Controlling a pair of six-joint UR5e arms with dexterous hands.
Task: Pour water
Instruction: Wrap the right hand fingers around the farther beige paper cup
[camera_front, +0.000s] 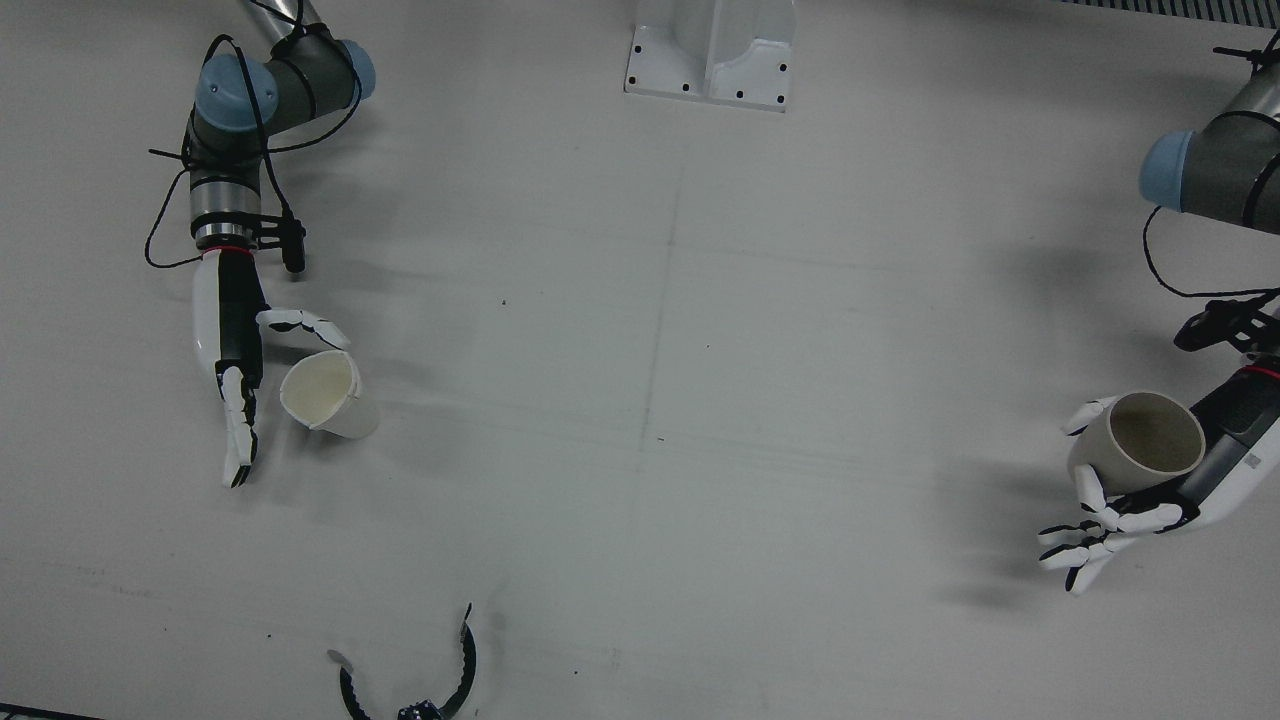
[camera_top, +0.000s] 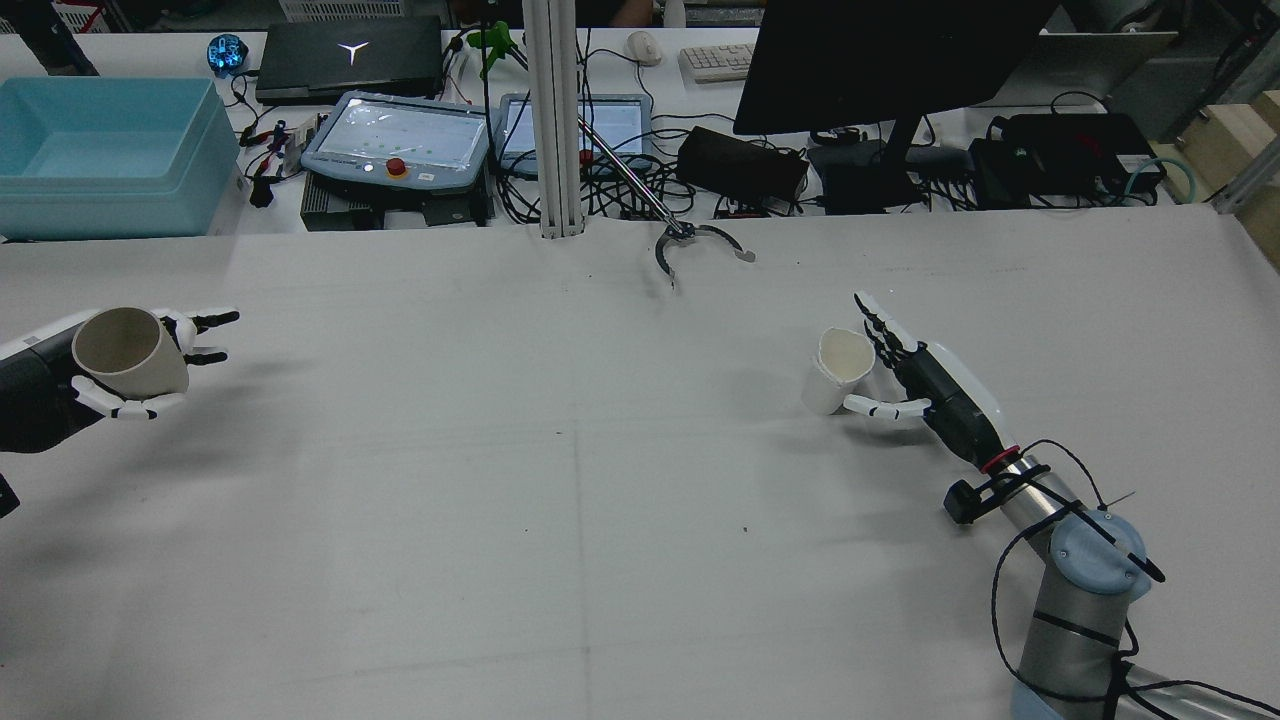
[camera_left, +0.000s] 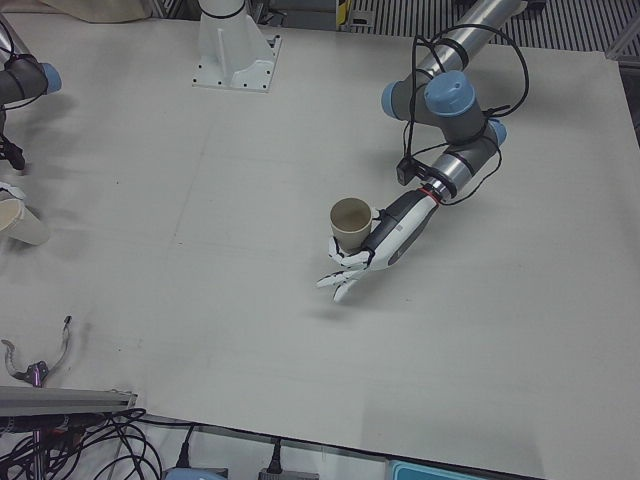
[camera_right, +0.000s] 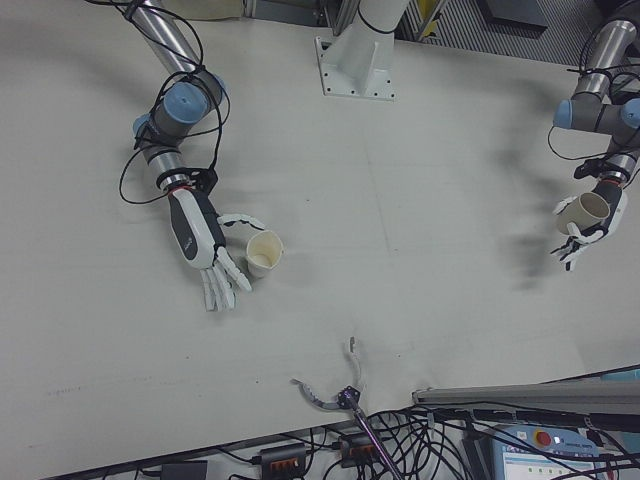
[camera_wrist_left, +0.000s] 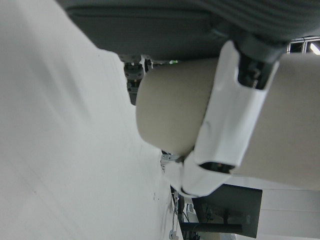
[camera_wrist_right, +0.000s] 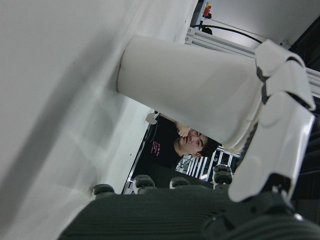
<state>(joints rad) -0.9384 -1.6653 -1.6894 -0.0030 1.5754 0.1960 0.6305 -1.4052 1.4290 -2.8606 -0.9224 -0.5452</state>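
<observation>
The 2 cups are well apart, only the white one on the bare white table (camera_front: 640, 350). The left hand (camera_front: 1150, 500) holds the beige cup (camera_front: 1140, 440) upright in the air. The white cup (camera_front: 325, 395) is upright beside the right hand (camera_front: 235, 390), whose fingers are spread around it, and stands far toward the other side, so I judge the left arm must travel across.

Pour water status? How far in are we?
Early. Done: the left hand holds the beige cup lifted off the table. In hand: the right hand is open beside the white cup, which stands on the table, not yet gripped. Left: bringing the far-apart cups together and pouring. Whether the beige cup holds water can't be told.
</observation>
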